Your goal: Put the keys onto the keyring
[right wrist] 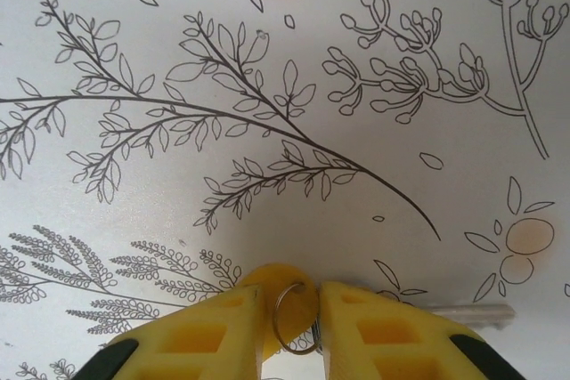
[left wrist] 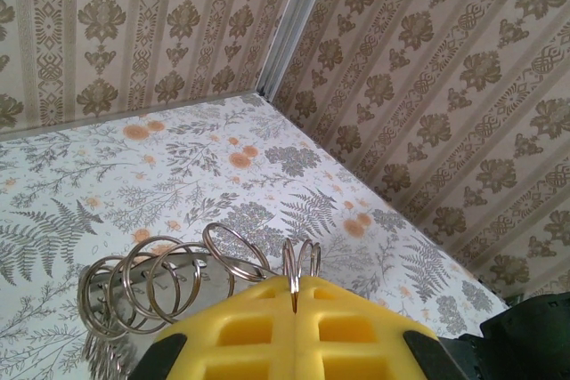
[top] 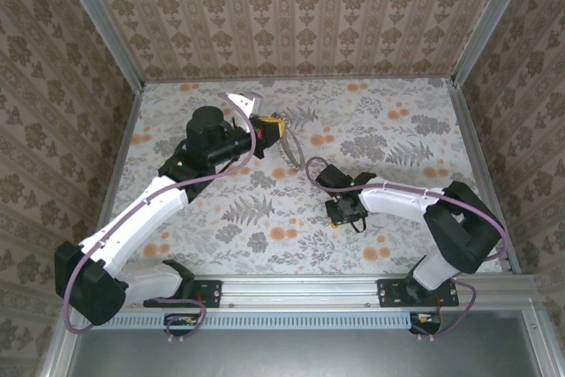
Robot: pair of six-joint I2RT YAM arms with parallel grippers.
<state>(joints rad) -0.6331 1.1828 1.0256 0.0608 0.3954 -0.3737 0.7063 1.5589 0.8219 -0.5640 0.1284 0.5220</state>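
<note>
We see floral table [top: 388, 130]. Left gripper [left wrist: 294, 295] raised, pinched tight on keyring [left wrist: 169, 278] (coiled wire loops), likely presenting it for threading. Right gripper [right wrist: 289, 304] low, jaws narrowly apart, straddling orange-headed key [right wrist: 267, 278] flat on table, seemingly ready to pinch.

Lab test booth, wallpapered walls [top: 300, 15], aluminium frame [top: 99, 24]

A pale tablecloth [right wrist: 267, 86] with grey ferns and orange flowers lies under the right fingers [right wrist: 200, 335]. Patterned beige wallpaper [left wrist: 427, 86] rises beyond the left fingers [left wrist: 249, 327].
</note>
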